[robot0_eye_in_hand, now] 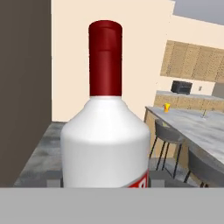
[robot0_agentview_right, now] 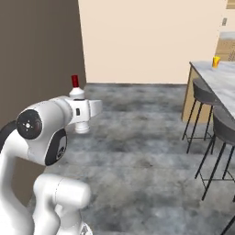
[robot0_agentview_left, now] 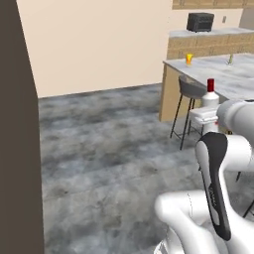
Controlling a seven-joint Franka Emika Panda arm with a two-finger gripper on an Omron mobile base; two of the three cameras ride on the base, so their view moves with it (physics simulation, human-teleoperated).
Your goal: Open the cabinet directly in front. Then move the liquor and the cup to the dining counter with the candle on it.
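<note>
While aloft, liquor [robot0_eye_in_hand: 105, 144] over grey floor [robot0_agentview_left: 109, 149].

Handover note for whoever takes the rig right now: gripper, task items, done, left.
Gripper: shut on the liquor, bottle upright, carried above the floor, away from any counter.
Cup: already standing on the dining counter, near its far corner.
Candle: on the same counter, further along from the cup.
Cabinet: in view above the back counter, its doors appearing shut.
Done: cup delivered; liquor picked up.
Left: bring the liquor to the dining counter, set it down upright, release.
</note>
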